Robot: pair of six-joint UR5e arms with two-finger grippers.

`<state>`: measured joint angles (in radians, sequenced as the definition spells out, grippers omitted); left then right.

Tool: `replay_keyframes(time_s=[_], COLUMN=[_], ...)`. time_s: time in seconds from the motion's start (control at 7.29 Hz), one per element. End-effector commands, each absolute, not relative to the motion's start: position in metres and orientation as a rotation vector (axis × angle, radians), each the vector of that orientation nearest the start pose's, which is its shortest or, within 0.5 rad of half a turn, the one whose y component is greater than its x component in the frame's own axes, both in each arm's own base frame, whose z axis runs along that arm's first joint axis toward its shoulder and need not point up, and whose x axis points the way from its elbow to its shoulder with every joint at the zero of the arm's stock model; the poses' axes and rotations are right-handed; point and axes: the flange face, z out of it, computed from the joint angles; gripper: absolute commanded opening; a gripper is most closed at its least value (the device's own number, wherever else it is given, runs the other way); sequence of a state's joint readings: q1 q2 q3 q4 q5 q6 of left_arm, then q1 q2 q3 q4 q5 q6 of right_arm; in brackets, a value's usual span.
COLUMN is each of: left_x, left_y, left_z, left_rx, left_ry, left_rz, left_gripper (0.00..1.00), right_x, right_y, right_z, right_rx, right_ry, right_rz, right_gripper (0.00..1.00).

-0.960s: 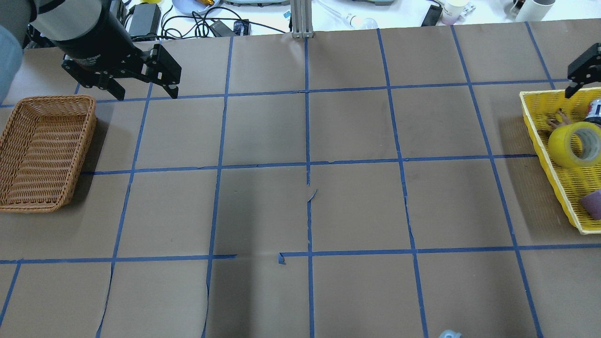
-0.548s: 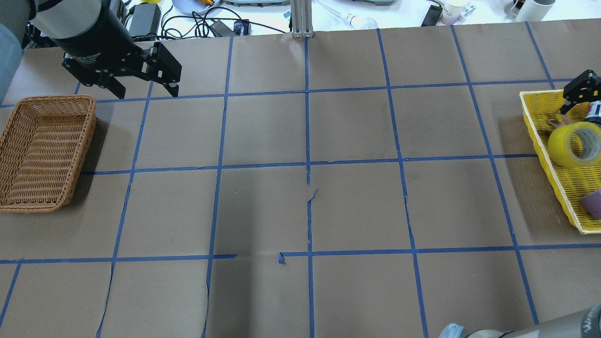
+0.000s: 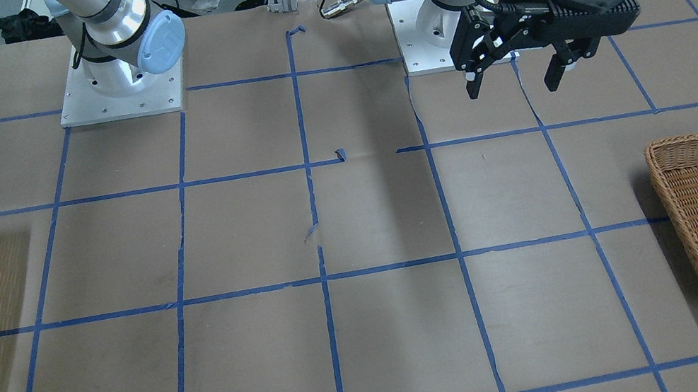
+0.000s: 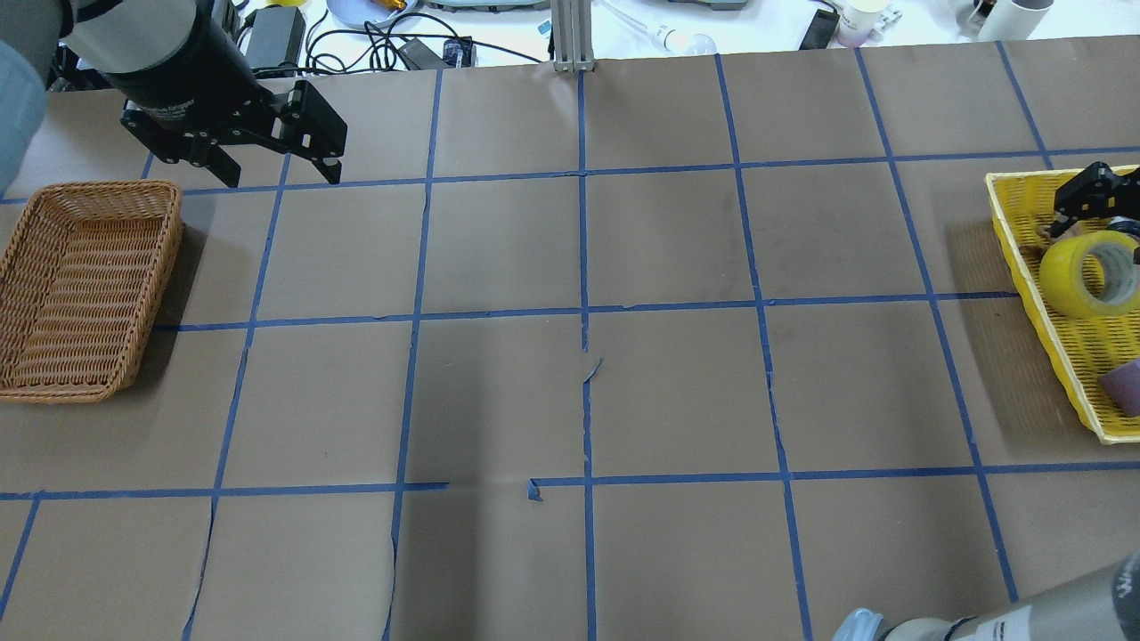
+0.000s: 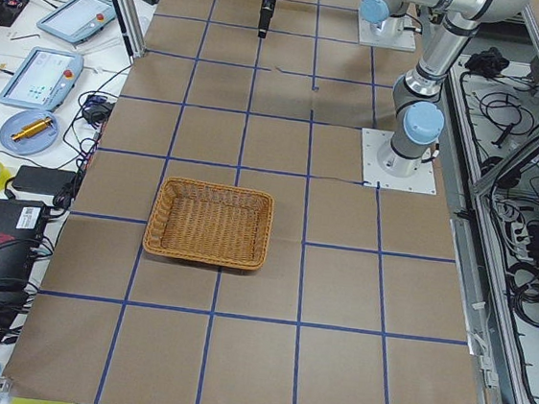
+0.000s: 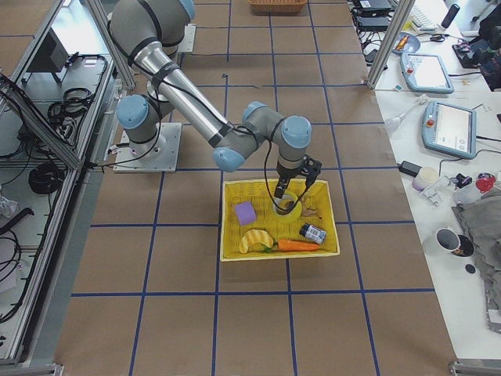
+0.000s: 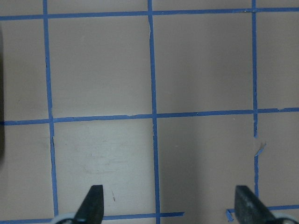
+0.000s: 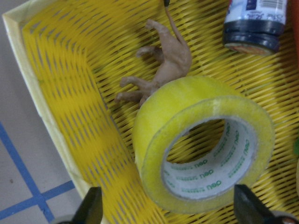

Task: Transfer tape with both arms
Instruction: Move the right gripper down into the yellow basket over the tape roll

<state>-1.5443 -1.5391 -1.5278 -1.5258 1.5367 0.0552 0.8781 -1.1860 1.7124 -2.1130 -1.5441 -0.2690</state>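
Note:
The yellow tape roll (image 4: 1064, 283) with its white core stands tilted in the yellow basket (image 4: 1024, 258) at the table's right edge. It also shows in the right wrist view (image 8: 187, 100) and the exterior right view (image 6: 297, 212). My right gripper (image 8: 169, 207) is open right over the roll, with a fingertip (image 8: 91, 205) out to either side. I cannot tell if it touches the roll. In the overhead view only one of its fingers (image 4: 1082, 198) shows. My left gripper (image 4: 279, 176) is open and empty, held high near the far left; it also shows in the front-facing view (image 3: 513, 86).
A wicker basket (image 4: 80, 294) sits at the left edge. The yellow basket also holds a purple block (image 4: 1124, 385), a brown toy animal (image 8: 163, 70), a dark bottle (image 8: 254, 23), a banana (image 6: 252, 240) and a carrot (image 6: 297, 245). Blue tape lines grid the brown table.
My right gripper has come down and in from the basket's far rim to just over the tape roll. The left arm has barely moved.

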Motion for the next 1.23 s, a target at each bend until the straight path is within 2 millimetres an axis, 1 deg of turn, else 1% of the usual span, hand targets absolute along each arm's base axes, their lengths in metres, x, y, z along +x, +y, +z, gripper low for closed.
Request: replay_keyframes(time_s=[0.0, 0.14, 0.27, 0.41, 0.55, 0.69, 0.82, 0.96, 1.1], left_x=[-0.124, -0.124, -0.124, -0.124, -0.123, -0.123, -0.122, -0.123, -0.122], left_y=[-0.492, -0.492, -0.492, -0.492, -0.493, -0.493, -0.493, -0.493, -0.494], left_z=[0.532, 0.532, 0.531, 0.531, 0.531, 0.531, 0.531, 0.531, 0.531], left_rx=[0.046, 0.048, 0.046, 0.046, 0.045, 0.052, 0.049, 0.050, 0.048], left_ry=[3.176, 3.170, 3.173, 3.174, 3.171, 3.165, 3.163, 3.166, 3.173], left_rz=[-0.200, -0.200, -0.198, -0.198, -0.197, -0.194, -0.196, -0.197, -0.195], left_gripper=[1.00, 1.00, 1.00, 1.00, 1.00, 1.00, 1.00, 1.00, 1.00], right_x=[-0.294, -0.293, -0.294, -0.294, -0.295, -0.294, -0.294, -0.292, -0.281], right_y=[-0.552, -0.557, -0.561, -0.563, -0.563, -0.562, -0.562, -0.560, -0.559], right_z=[0.247, 0.244, 0.237, 0.236, 0.237, 0.240, 0.243, 0.255, 0.282], right_rx=[0.684, 0.689, 0.688, 0.690, 0.683, 0.688, 0.688, 0.686, 0.666], right_ry=[3.051, 3.016, 2.997, 3.002, 3.005, 3.008, 3.009, 3.013, 3.030], right_rz=[-0.071, -0.125, -0.149, -0.176, -0.181, -0.183, -0.185, -0.197, -0.248], right_gripper=[1.00, 1.00, 0.98, 0.75, 0.31, 0.00, 0.00, 0.00, 0.00])
